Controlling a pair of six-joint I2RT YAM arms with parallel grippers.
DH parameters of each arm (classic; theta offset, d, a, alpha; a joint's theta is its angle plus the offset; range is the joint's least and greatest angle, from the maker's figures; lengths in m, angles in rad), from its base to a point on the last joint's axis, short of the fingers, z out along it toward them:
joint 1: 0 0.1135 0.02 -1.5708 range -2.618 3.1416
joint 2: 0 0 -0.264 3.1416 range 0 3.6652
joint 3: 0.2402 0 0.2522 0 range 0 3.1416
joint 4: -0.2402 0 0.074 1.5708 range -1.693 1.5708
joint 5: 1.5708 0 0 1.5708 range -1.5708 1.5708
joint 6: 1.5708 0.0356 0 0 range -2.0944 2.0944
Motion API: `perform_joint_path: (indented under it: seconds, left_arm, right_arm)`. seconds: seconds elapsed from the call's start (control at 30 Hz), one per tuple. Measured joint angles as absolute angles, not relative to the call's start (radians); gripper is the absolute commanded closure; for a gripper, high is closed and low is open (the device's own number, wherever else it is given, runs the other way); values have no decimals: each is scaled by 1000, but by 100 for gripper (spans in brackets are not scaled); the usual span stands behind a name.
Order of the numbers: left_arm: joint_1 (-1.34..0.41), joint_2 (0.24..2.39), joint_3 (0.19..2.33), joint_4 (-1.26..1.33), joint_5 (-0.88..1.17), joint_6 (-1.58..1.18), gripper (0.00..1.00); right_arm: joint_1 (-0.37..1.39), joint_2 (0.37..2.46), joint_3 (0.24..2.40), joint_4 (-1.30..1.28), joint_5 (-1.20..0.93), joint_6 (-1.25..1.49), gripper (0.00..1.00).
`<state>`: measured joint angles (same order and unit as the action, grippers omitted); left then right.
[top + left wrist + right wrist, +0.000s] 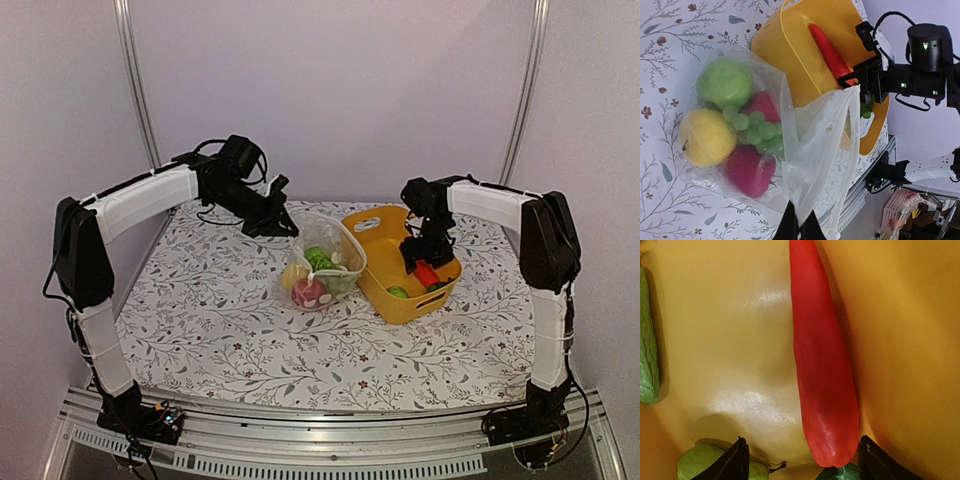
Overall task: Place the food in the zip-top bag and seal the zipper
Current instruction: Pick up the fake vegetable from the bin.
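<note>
The left end effector (799,224) is clamped on the mouth edge of the zip-top bag (815,140). The bag sits on the floral table (220,320) just beside the yellow tub (385,240) and holds a green apple (724,82), lemon (707,137), grapes (757,130) and red pieces (747,170). Inside the tub, the right end effector (800,455) has its fingers apart, straddling the thick end of the red chili pepper.

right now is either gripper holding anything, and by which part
Left gripper pinches the zip-top bag by its mouth edge. Right gripper holds nothing; its open jaws straddle the red chili pepper.
</note>
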<state>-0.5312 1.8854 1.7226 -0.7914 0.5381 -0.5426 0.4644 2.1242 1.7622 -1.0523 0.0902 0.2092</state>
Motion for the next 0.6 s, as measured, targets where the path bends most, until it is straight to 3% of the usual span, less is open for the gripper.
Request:
perform_joint_path:
  seconds: [0.17, 0.37, 0.6]
  left_arm:
    - [-532, 1885, 1743, -794, 538, -543, 100]
    - [-532, 1886, 1752, -796, 538, -546, 100]
    - [-532, 1887, 1764, -799, 538, -550, 100]
  right_arm:
    - [465, 2165, 1762, -1035, 104, 209, 42]
    - [465, 2197, 1757, -1008, 101, 215, 64]
    - [465, 2168, 1731, -981, 74, 223, 75]
